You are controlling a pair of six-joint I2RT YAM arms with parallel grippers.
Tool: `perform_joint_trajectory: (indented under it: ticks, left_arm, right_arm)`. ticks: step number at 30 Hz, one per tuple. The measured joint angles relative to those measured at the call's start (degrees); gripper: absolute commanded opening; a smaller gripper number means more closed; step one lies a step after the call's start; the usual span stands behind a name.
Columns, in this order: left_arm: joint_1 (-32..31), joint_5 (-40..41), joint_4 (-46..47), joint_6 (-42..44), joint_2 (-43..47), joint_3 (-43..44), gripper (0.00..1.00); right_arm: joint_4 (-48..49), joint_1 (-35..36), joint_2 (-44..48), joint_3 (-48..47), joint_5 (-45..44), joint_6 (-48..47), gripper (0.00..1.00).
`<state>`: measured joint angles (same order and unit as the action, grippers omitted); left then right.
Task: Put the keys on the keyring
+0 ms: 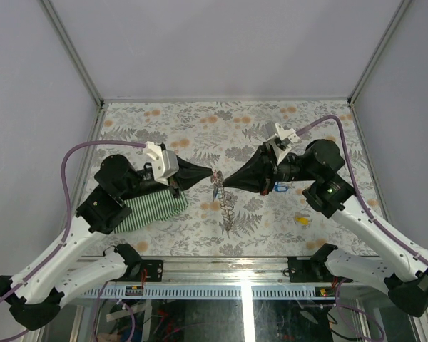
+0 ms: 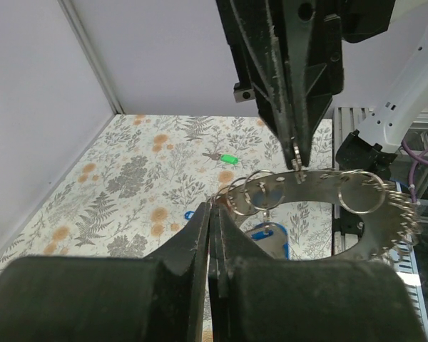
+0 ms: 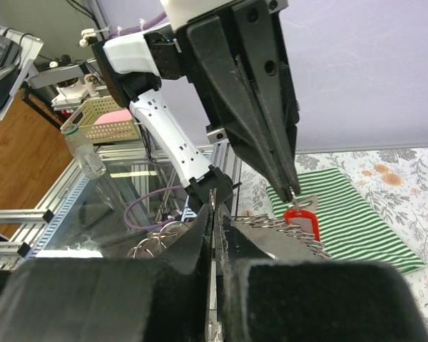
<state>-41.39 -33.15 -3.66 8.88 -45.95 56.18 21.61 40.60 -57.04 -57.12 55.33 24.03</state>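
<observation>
Keyring [image 2: 321, 185], suspended above the tabletop [image 1: 271, 128], is pinched by both the left pincer [image 2: 212, 208] and the right pincer [image 2: 297, 158]. A red key [image 3: 302, 219] hangs beneath it.

We are not finding any words, numbers or signs that we can read. The red key tag [image 3: 302, 222] is showing a little pale label window, but we are not making out any writing on it.
</observation>
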Motion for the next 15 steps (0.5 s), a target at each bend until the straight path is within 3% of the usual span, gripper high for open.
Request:
perform_joint_trajectory:
  ticks: [15]
  left_arm:
    - [0.0, -4.2, 0.1, 0.0, -1.7, 0.3, 0.0]
  right_arm:
    - [-7.5, -0.1, -0.4, 0.0, -6.6, -1.9, 0.0]
